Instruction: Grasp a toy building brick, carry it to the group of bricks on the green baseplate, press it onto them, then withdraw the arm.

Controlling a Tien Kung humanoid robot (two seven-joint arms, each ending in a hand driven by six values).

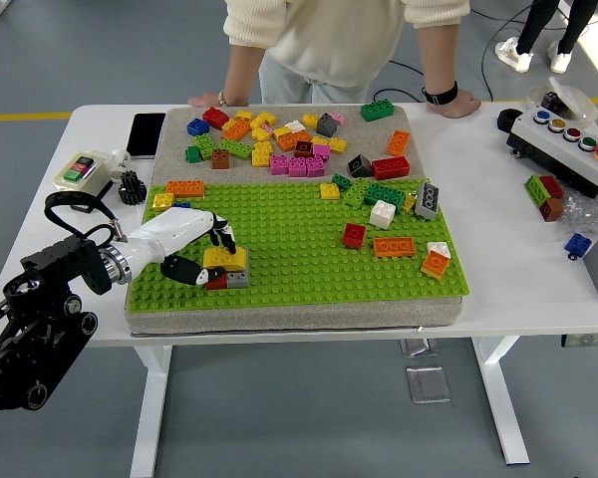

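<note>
Left hand (194,249) clamped on yellow brick (226,260), fingers curled around it. Brick sits on small red-and-grey brick group (229,280) at near-left of green baseplate (299,249). Loose bricks (279,139) piled at far side.

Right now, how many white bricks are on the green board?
2: one white brick right of centre, another atop an orange brick near the baseplate's right edge. Others may be hidden.

Glossy plastic bricks (297,149) sit on a studded plastic green baseplate (299,249) over coarse grey cloth padding (279,317).
</note>
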